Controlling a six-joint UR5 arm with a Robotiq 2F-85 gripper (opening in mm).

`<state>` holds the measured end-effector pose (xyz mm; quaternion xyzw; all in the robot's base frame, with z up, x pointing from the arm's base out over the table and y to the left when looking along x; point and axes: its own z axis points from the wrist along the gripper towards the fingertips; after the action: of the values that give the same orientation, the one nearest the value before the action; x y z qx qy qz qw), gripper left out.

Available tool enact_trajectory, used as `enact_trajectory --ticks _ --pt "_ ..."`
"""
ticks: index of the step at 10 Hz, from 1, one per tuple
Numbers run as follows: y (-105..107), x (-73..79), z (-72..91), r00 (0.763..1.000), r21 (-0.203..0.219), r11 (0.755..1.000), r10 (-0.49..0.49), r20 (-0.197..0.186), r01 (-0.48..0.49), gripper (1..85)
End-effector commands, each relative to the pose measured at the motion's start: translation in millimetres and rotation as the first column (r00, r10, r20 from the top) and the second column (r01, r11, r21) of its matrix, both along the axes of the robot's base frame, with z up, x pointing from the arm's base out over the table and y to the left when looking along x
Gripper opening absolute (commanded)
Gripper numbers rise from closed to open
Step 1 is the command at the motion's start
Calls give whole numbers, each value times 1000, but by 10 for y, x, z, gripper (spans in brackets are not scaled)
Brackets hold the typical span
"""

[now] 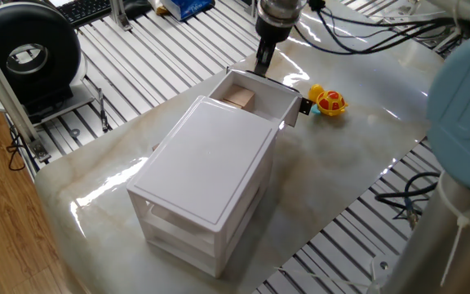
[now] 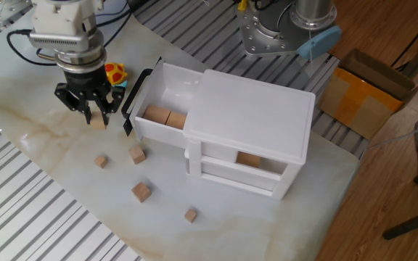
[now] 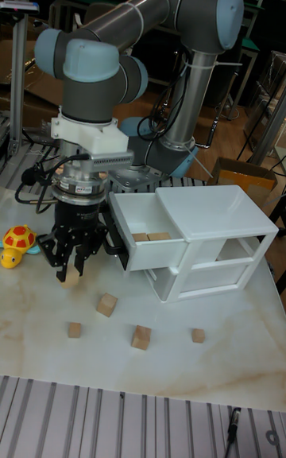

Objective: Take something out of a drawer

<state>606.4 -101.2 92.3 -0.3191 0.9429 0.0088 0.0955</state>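
Observation:
The drawer (image 2: 157, 135) on top of the white two-drawer box (image 2: 256, 109) is pulled open, with two wooden blocks (image 2: 162, 116) inside; it also shows in the tall view (image 3: 151, 256) and in the first fixed view (image 1: 281, 101). My gripper (image 2: 94, 116) points straight down just left of the drawer's black front edge. It is shut on a small wooden block (image 2: 97, 122) held low over the table. The tall view shows that block (image 3: 71, 278) between the fingers of the gripper (image 3: 70, 270). From behind the box, only the gripper (image 1: 263, 62) shows.
Several loose wooden blocks (image 2: 137, 154) lie on the marble tabletop in front of the box. A yellow and red toy (image 2: 114, 72) sits behind the gripper. Another block (image 2: 249, 160) lies in the lower drawer. A cardboard box (image 2: 369, 98) stands off the table's far side.

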Motion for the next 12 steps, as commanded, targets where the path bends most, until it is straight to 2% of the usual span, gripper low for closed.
enact_trajectory --ticks 1,3,5,6,7,9,11,12 --pt "-77 -38 -83 999 -16 999 -33 -17 33 10" --pt "-45 -56 -127 999 7 999 -33 -21 33 10" --pt "-136 -50 -409 1000 17 1000 -24 -10 25 10" --pt "-205 -69 -488 1000 16 1000 -20 4 20 10" --pt "-230 -117 -507 1000 29 999 -15 8 15 10" --pt "-176 -117 -500 1000 52 998 -22 7 21 10" --pt "-268 -100 -509 1000 16 999 -28 13 28 10" --pt "-290 -159 -522 1000 14 1000 -25 -5 25 10"
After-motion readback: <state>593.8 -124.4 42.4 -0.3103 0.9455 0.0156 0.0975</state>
